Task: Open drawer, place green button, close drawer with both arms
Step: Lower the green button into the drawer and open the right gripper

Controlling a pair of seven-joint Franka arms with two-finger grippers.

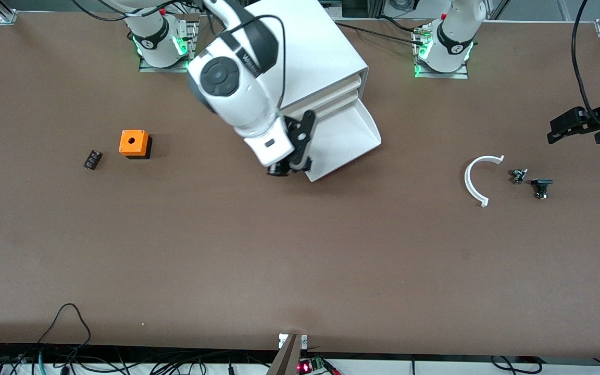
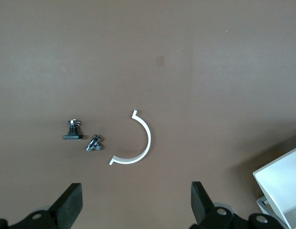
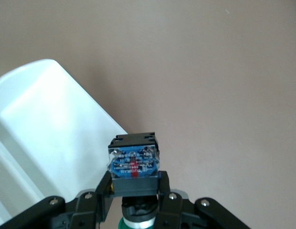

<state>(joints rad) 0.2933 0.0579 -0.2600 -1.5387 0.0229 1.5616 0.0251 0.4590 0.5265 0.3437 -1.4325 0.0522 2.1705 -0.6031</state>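
Observation:
The white cabinet (image 1: 310, 52) stands between the arms' bases. Its lowest drawer (image 1: 349, 133) is pulled out, and its tray also shows in the right wrist view (image 3: 43, 124). My right gripper (image 1: 285, 167) hangs over the table just beside the open drawer's rim. It is shut on the button (image 3: 133, 164). The button's black body with a blue end points away from the wrist. Its green cap (image 3: 138, 223) sits between the fingers. My left gripper (image 1: 565, 130) waits open and empty over the left arm's end of the table (image 2: 137, 202).
A white half ring (image 1: 474, 179) lies under the left gripper (image 2: 138, 143), with two small black parts (image 1: 519, 175) (image 1: 541, 186) beside it. An orange cube with a hole (image 1: 134, 143) and a small black part (image 1: 92, 159) lie toward the right arm's end.

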